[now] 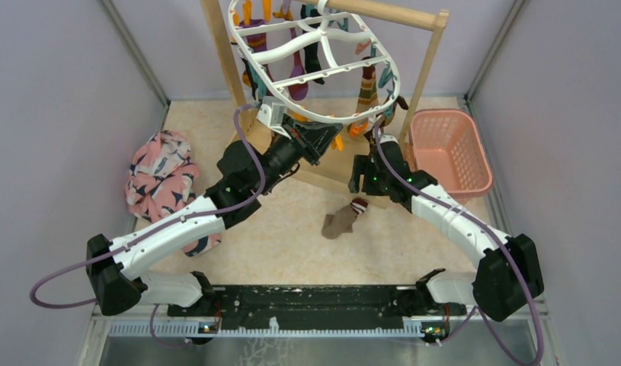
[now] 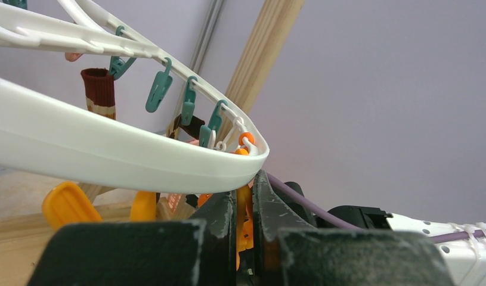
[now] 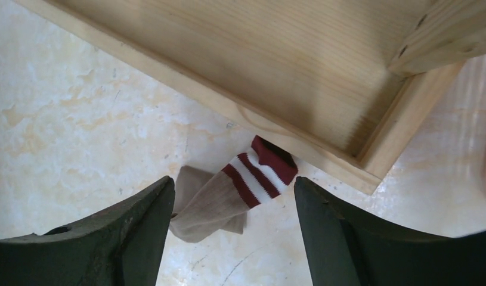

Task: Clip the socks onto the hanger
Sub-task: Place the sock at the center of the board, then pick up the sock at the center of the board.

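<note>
Right wrist: my right pincer (image 3: pixel 233 193) open over the sock (image 3: pixel 207 205); best grab the striped cuff (image 3: pixel 261 170). Left pincer (image 2: pixel 245 190) pinches a clip (image 2: pixel 244 229).

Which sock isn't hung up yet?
The grey-brown sock with the red-and-white striped cuff. It lies on the table below the open right gripper; the other socks all hang from the hanger.

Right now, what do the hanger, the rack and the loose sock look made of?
Hanger: white plastic, smooth and slightly glossy, moulded-looking. Rack: pale wood, apparently unpainted, with visible grain. Sock: soft knit fabric, fibre unclear, with a ribbed, striped cuff.
</note>
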`<action>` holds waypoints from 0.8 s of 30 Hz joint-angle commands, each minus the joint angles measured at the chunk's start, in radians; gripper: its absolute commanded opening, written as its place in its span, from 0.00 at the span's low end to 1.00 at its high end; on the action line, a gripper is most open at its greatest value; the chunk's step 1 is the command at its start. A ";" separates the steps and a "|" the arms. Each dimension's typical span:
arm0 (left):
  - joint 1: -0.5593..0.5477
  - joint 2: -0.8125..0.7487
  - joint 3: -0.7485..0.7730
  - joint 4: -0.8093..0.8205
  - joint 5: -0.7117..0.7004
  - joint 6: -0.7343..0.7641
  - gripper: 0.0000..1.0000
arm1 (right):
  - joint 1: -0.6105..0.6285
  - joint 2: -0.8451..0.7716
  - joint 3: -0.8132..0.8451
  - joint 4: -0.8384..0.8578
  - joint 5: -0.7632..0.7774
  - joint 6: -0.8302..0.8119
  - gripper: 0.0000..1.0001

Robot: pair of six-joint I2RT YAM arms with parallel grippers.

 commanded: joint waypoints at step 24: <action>0.003 -0.016 -0.037 -0.026 -0.004 0.010 0.00 | -0.011 0.141 -0.188 0.222 -0.027 0.132 0.57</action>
